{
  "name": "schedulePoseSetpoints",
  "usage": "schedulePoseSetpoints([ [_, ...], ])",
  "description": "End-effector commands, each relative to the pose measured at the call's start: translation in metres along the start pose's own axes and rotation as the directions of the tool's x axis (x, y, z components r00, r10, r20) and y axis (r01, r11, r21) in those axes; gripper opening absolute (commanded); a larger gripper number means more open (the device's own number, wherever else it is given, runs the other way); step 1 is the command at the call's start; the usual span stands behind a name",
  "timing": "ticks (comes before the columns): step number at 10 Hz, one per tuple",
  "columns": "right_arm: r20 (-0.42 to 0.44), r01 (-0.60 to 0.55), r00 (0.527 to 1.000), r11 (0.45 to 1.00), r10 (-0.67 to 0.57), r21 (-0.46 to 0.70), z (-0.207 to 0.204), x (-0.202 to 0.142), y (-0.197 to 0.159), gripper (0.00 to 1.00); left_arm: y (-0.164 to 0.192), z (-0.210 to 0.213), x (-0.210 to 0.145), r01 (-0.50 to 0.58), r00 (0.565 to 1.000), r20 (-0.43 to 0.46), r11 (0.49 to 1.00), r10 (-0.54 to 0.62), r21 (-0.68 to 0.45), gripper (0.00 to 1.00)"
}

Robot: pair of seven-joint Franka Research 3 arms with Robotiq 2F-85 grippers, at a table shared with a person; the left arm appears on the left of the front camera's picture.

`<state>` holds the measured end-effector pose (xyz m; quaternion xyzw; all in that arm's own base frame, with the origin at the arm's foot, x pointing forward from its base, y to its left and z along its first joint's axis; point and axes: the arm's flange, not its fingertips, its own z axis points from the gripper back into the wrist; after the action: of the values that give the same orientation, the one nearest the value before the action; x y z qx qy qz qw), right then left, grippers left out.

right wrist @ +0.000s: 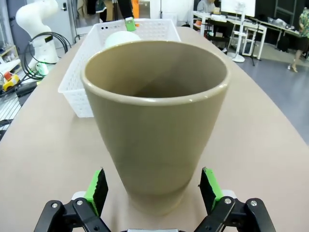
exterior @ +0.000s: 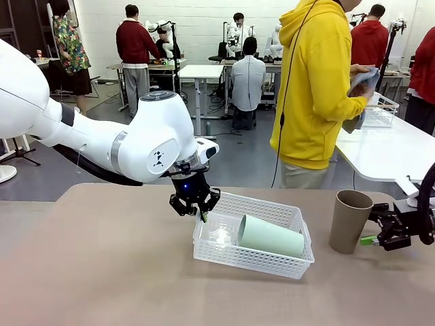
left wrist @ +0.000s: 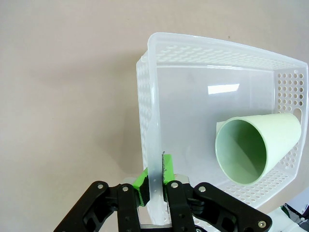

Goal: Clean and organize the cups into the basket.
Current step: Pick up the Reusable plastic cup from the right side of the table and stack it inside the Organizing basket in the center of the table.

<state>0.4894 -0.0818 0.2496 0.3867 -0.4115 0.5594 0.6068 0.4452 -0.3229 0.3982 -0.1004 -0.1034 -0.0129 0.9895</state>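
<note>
Nearest us, the left arm comes in low from the left with its wrist turned down. We see the left gripper clenched on the left end wall of the basket, thin plastic pinched between the green pads. Inside the basket, toward its right end, the mint green cup lies on its side, mouth toward that gripper. Just right of the basket, a brown cup stands upright on the bench. The right gripper reaches in level from the right, released, fingers either side of the brown cup's base with a gap on each side. Beyond, a person in a yellow hoodie holds a cloth.
</note>
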Motion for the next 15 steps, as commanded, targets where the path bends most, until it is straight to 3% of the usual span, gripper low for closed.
schedulePoseSetpoints([
  [1, 0.024, -0.012, 1.0, 1.0, 0.012, 0.004, -0.012, 0.0, -0.005, 1.0, -0.001, 0.001, 0.0, 0.006, 1.0, 0.001, 1.0, -0.006, -0.003, 0.0],
  [5, 0.07, -0.014, 0.997, 0.999, 0.011, 0.051, -0.024, 0.004, -0.007, 1.0, -0.001, 0.001, 0.0, 0.006, 1.0, 0.001, 1.0, -0.006, -0.003, 0.0],
  [6, 0.079, -0.012, 0.997, 0.997, 0.006, 0.071, -0.024, 0.004, -0.007, 0.42, -0.001, 0.001, 0.0, 0.006, 1.0, 0.001, 1.0, -0.006, -0.003, 0.0],
  [7, 0.074, -0.014, 0.997, 0.997, 0.008, 0.075, -0.024, 0.004, -0.007, 0.42, -0.001, 0.001, 0.0, 0.006, 1.0, 0.001, 1.0, -0.006, -0.003, 0.0],
  [8, 0.075, -0.017, 0.997, 0.997, 0.011, 0.079, -0.023, 0.004, -0.006, 0.0, -0.001, 0.001, 0.0, 0.006, 1.0, 0.001, 1.0, -0.006, -0.003, 0.0],
  [9, 0.076, -0.019, 0.997, 0.997, 0.013, 0.08, -0.022, 0.003, -0.006, 0.37, -0.001, 0.001, 0.0, 0.006, 1.0, 0.001, 1.0, -0.006, -0.003, 0.0],
  [10, 0.077, -0.018, 0.997, 0.997, 0.012, 0.079, -0.021, 0.003, -0.006, 0.0, -0.001, 0.001, 0.0, 0.006, 1.0, 0.001, 1.0, -0.006, -0.003, 0.0],
  [11, 0.076, -0.016, 0.997, 0.997, 0.01, 0.077, -0.021, 0.002, -0.006, 0.23, -0.001, 0.001, 0.0, 0.006, 1.0, 0.001, 1.0, -0.006, -0.003, 0.0],
  [12, 0.076, -0.003, 0.997, 0.998, -0.002, 0.06, -0.021, 0.005, -0.005, 0.0, -0.001, 0.001, 0.0, 0.006, 1.0, 0.001, 1.0, -0.006, -0.003, 0.0],
  [13, 0.05, 0.015, 0.999, 0.998, -0.018, 0.067, -0.019, 0.024, 0.006, 0.16, -0.001, 0.001, 0.0, 0.006, 1.0, 0.001, 1.0, -0.006, -0.003, 0.0],
  [15, -0.032, -0.045, 0.998, 0.998, 0.046, 0.036, 0.01, 0.123, 0.053, 0.16, -0.001, 0.001, 0.0, 0.006, 1.0, 0.001, 1.0, -0.006, -0.003, 0.0],
])
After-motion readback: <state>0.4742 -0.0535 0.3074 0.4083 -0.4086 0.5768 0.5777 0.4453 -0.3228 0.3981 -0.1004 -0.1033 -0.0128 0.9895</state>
